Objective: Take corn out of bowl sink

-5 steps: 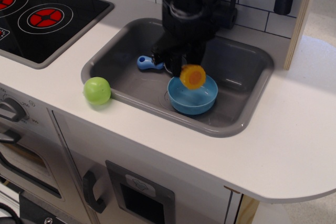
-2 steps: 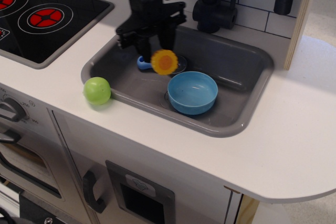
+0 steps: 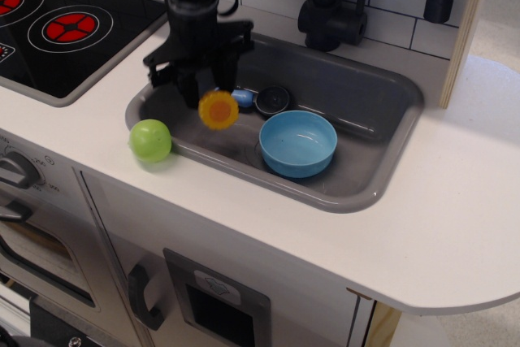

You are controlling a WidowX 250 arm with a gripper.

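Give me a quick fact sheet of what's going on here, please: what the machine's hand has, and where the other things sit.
hand: the hand hangs over the left part of the sink, gripping the corn
corn: the corn is lifted, orange cut end toward the camera, clear of the bowl
bowl: the blue bowl sits in the sink, empty
pan: a small dark pan with a blue handle lies behind the bowl
green ball: the green ball rests on the counter at the sink's left edge
stove: the stove is far left

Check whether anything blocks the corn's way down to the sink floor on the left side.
Nothing visible does. The corn, held by the gripper, hangs over bare sink floor; the bowl and small pan sit to its right.
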